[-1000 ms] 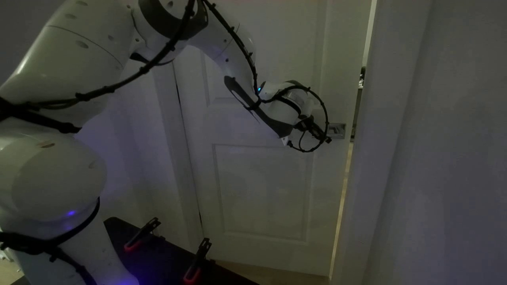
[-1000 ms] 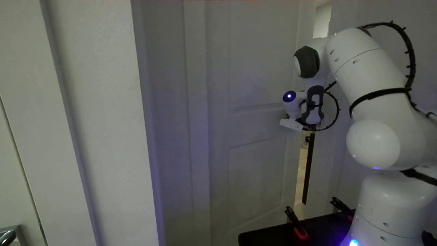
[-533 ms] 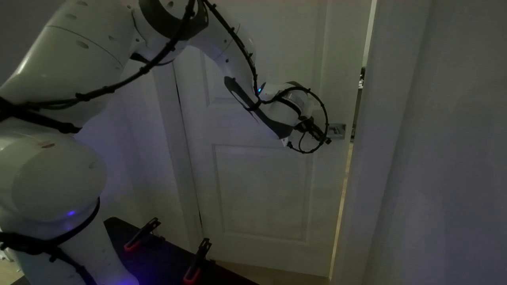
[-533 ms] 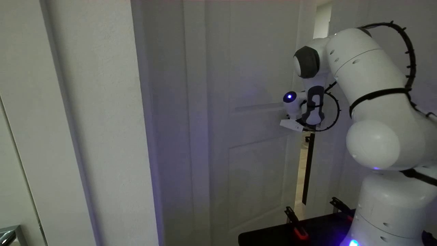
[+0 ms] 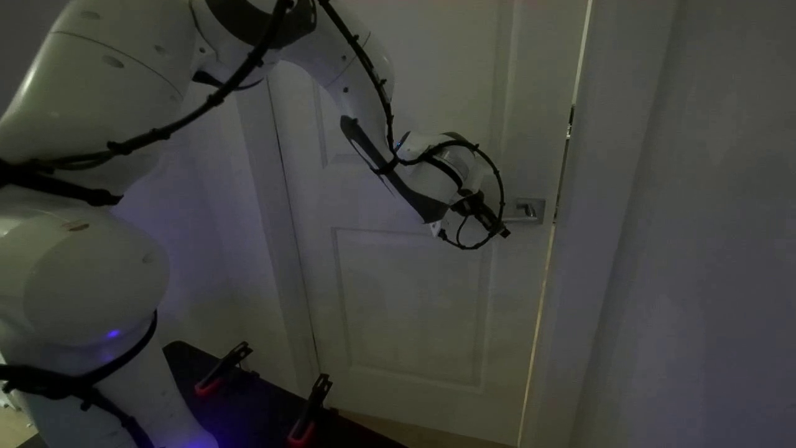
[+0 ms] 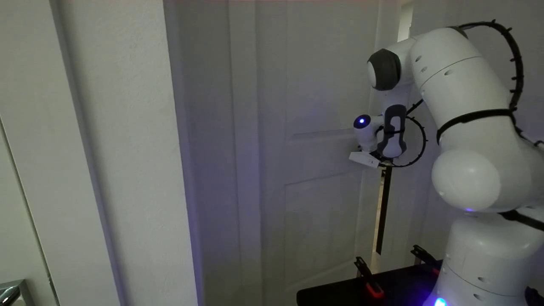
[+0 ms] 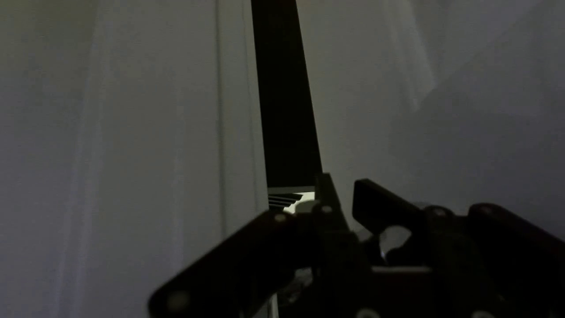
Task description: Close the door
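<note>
Dark pincer [image 7: 342,190], fingers [image 7: 375,205] parted, in front of a black gap [image 7: 284,97] between two pale surfaces [image 7: 154,132].

Near the fingers [image 7: 325,198], which number two on one black gripper [image 7: 343,190], stands one tall white door [image 6: 316,155] with two recessed rectangular panels [image 5: 413,305] in view; one small silver lever handle [image 5: 527,214] is near the fingers too. Well below the fingers are one black tabletop [image 5: 249,401] and two black-and-red clamps [image 5: 225,368] (both exterior views show the pair). Behind the fingers is one white jointed robot arm [image 5: 118,99].
</note>
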{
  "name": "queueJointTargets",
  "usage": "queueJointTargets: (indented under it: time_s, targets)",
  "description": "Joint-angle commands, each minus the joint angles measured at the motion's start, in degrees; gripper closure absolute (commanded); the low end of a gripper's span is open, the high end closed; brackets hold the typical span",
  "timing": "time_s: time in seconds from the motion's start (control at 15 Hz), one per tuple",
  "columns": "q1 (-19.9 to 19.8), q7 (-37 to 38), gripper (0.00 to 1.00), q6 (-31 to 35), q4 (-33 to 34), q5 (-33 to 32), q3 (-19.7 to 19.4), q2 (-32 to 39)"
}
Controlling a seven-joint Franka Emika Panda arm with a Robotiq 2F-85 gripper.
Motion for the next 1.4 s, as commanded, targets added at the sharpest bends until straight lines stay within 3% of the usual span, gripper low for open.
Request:
queueJointTargets:
  time_s: [0.0,0.53,0.67,0.87,0.93,1.0,1.13,1.33]
  targets:
    - [2.4,-0.3,0.95,-1.3,-8.0,-1.6,-0.9,-5.7]
    - [3.7,-4.3,0.95,-2.5,-19.2,-1.6,-1.6,-14.1]
    - [2.4,-8.8,0.95,-1.4,-22.4,0.5,-0.3,-16.3]
    - [-1.3,-21.8,0.95,1.4,-27.8,8.3,4.5,-19.5]
    - [-3.2,-25.9,0.55,1.8,-29.6,11.0,7.1,-20.7]
    - [-5.0,-30.5,0.54,1.8,-31.1,14.3,10.0,-22.1]
    - [-8.7,-39.2,0.4,0.4,-33.1,21.9,16.2,-24.7]
    - [-10.3,-46.6,0.16,-2.9,-31.7,30.1,20.5,-28.2]
